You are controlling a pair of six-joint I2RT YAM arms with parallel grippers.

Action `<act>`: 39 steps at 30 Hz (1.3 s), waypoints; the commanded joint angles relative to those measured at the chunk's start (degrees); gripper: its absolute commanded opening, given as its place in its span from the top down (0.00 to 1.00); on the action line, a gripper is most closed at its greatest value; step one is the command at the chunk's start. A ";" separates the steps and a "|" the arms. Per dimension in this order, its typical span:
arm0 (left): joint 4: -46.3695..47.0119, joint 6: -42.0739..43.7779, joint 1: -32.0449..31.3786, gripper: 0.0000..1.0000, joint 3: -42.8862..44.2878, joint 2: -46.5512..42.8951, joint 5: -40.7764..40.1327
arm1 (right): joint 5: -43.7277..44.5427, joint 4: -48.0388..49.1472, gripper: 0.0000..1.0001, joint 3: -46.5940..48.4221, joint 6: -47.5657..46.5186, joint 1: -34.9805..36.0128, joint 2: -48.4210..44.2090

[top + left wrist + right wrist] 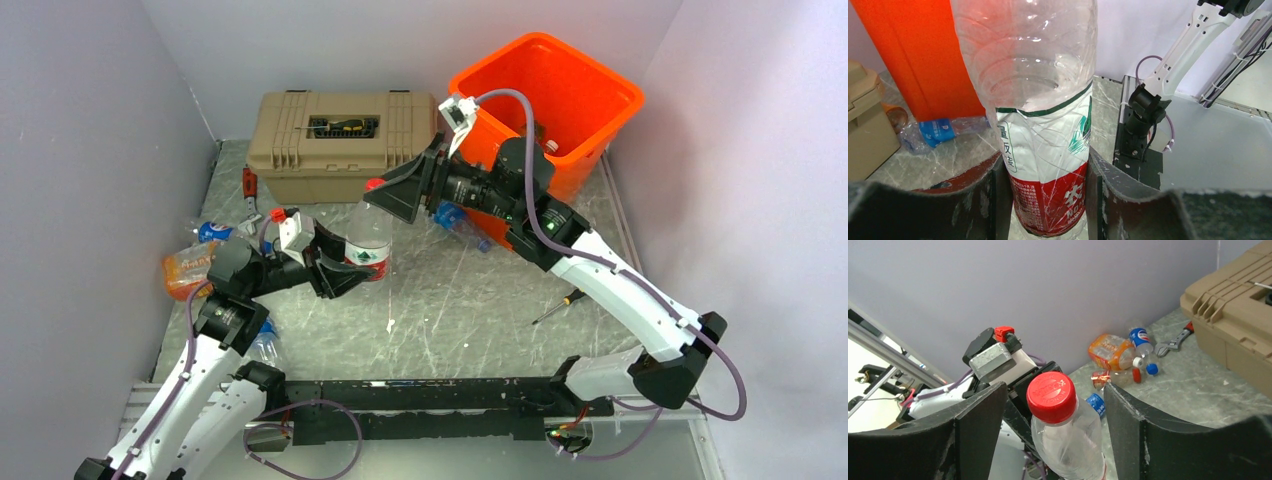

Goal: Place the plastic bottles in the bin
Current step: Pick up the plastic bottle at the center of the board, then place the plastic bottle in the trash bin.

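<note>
Your left fingers [998, 200] clamp the upright bottle [1048, 165] at its label, over the worktop [450, 290] before the toolbox [340, 160]. Your right fingers [983, 425] stand apart beside its red cap [1050, 395], not touching. The bin [590, 95] sits back right.

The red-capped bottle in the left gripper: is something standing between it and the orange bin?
Only the right arm does: its open right gripper straddles the cap of the red-capped bottle, which the left gripper holds upright, and its wrist lies toward the bin. The toolbox stands aside.
</note>
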 commanded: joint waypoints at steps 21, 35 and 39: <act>2.66 -2.30 -0.85 0.33 -0.16 -1.00 0.12 | 1.16 1.74 1.00 0.31 -0.63 3.16 1.18; -0.30 -1.90 -0.85 0.01 0.39 -2.69 -4.39 | 4.89 0.01 1.00 -1.46 -3.65 3.65 -0.33; -1.85 -1.68 -0.85 0.01 0.92 -3.21 -6.69 | 7.30 0.03 1.00 -3.77 -5.29 3.60 -2.23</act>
